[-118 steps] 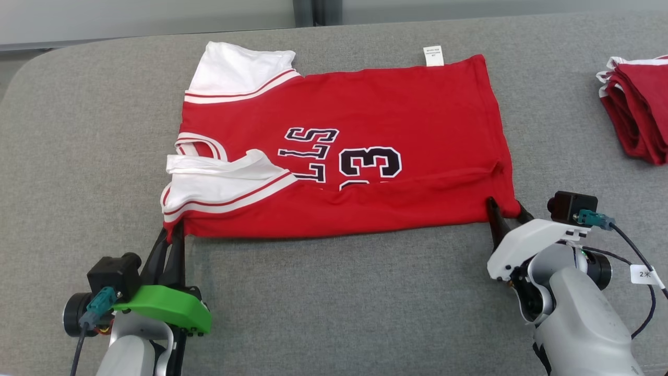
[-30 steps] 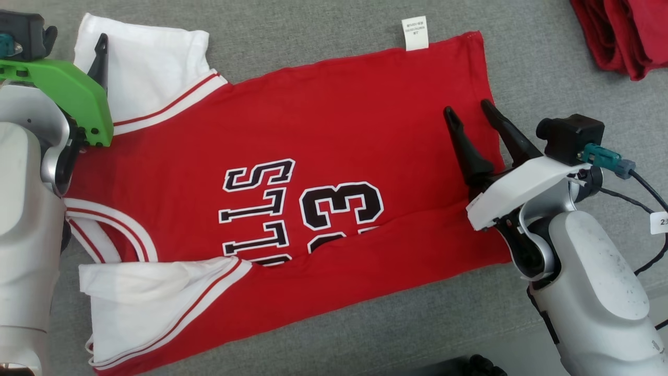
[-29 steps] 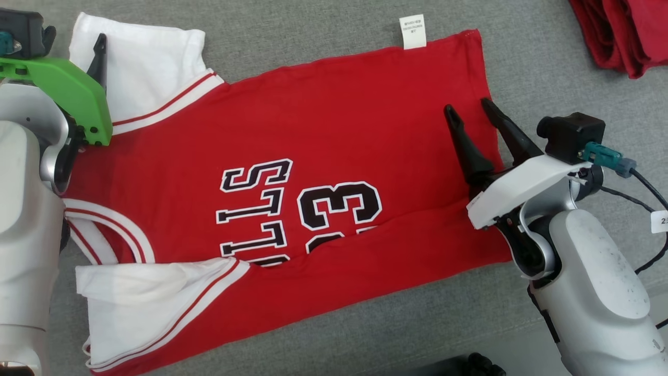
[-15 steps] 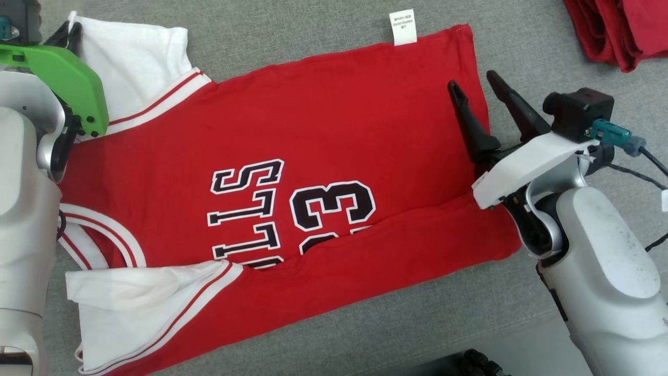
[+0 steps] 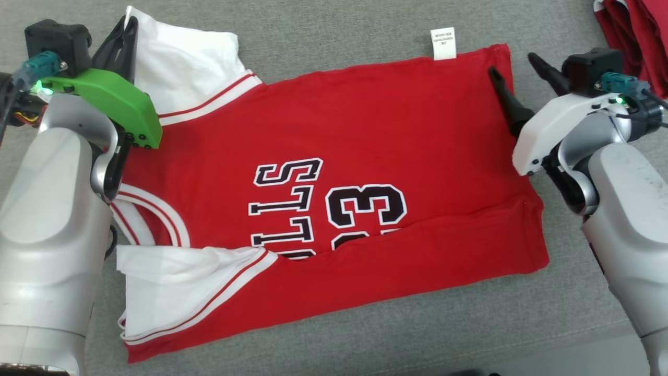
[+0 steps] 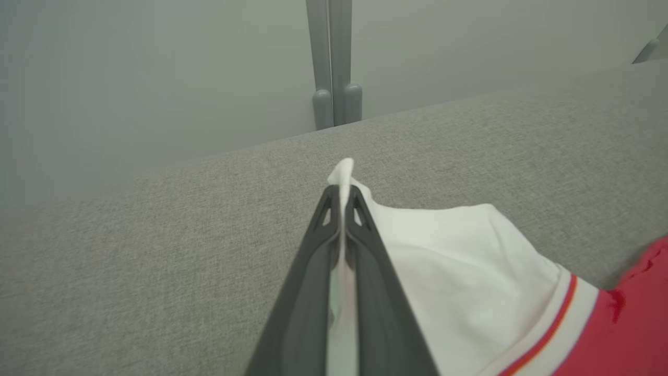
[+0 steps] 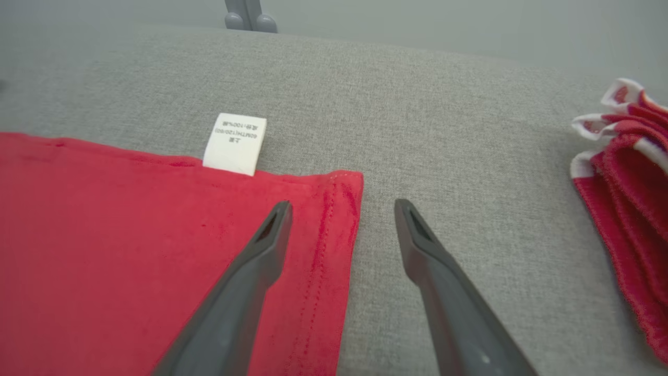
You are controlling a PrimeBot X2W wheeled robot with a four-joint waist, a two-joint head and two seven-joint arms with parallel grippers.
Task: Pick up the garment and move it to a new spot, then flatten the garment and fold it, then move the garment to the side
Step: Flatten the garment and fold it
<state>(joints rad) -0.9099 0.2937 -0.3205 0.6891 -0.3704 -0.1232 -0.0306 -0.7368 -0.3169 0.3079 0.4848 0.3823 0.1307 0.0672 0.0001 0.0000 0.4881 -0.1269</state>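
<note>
Pinching sleeve (image 6: pixel 459 261), left end effector (image 6: pixel 342 196)

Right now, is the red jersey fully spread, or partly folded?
Partly folded. The near long edge of the red jersey is turned over its front, cutting off the lettering; the body beyond it lies flat.
</note>
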